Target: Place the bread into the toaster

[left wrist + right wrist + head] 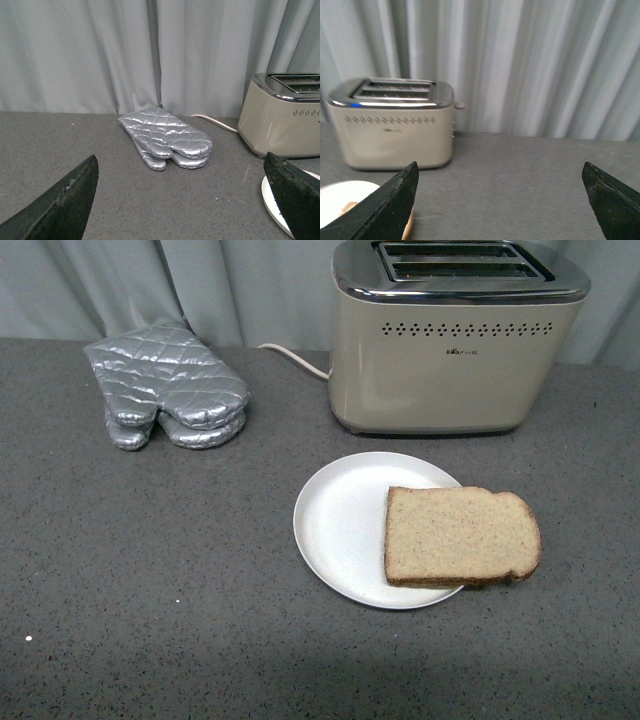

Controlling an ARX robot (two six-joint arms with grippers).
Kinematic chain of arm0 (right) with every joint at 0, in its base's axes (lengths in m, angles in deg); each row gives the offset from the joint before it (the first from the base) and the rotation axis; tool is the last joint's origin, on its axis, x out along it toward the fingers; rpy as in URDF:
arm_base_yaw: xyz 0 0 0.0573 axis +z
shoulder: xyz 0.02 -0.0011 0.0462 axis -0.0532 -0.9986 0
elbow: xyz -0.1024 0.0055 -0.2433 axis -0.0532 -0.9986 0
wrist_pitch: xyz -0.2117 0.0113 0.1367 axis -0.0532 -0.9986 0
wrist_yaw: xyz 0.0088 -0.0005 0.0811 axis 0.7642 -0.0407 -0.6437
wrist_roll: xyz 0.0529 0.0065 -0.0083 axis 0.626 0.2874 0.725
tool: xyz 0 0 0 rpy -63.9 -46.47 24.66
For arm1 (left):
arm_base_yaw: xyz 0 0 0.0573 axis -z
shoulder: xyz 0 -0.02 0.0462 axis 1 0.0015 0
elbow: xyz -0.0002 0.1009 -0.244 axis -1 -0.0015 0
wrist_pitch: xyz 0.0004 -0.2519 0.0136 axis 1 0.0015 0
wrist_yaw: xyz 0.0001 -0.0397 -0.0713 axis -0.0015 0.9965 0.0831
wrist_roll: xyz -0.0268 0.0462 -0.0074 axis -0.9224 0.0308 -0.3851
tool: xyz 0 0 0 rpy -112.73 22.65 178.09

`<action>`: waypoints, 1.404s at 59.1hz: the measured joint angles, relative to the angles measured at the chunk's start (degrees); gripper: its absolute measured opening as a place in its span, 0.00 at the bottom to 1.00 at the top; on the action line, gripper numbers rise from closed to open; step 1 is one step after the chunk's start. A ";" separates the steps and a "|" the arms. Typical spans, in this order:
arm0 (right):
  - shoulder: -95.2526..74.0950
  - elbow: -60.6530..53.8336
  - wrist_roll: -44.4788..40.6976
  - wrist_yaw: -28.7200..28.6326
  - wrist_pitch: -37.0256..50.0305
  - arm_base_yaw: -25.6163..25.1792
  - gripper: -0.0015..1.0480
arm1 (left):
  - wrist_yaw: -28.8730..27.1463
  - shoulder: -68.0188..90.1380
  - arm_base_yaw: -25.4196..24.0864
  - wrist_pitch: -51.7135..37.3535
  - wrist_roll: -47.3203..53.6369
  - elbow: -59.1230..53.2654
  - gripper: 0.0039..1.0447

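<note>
Bread [460, 536] awaits pick-up before toaster [458, 340]; left gripper [180, 160], right gripper [500, 166] spread wide, empty. Next: pinch its crust.

- toaster [455, 365]: satin cream body, glossy chrome top
- bread [460, 536]: porous, matt crumb
- plate [340, 525]: smooth white
- oven mitts [170, 388]: quilted, shiny silver
- worktop [150, 580]: speckled grey, matt

Toaster [395, 131], plate [342, 197] edge, gripper [500, 165] spread wide

We are looking at a dark grey speckled tabletop [150, 590] that is running back to a pale grey curtain [250, 285]. The curtain is hanging in soft vertical folds, and even, diffuse light is falling across both.
</note>
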 joint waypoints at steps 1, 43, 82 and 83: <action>-2.05 0.00 -1.18 -0.31 1.42 0.26 0.91 | 0.02 0.00 0.00 0.00 0.02 0.00 0.94; -91.19 27.41 14.21 -22.58 16.06 -2.43 0.91 | 0.02 -0.04 0.00 0.00 0.02 0.00 0.94; -110.49 41.27 32.57 -27.15 14.08 3.34 0.66 | 0.02 -0.04 0.00 0.00 0.02 0.00 0.94; -110.53 41.53 32.74 -26.86 13.66 3.41 0.62 | 0.02 -0.04 0.00 0.00 0.02 0.00 0.94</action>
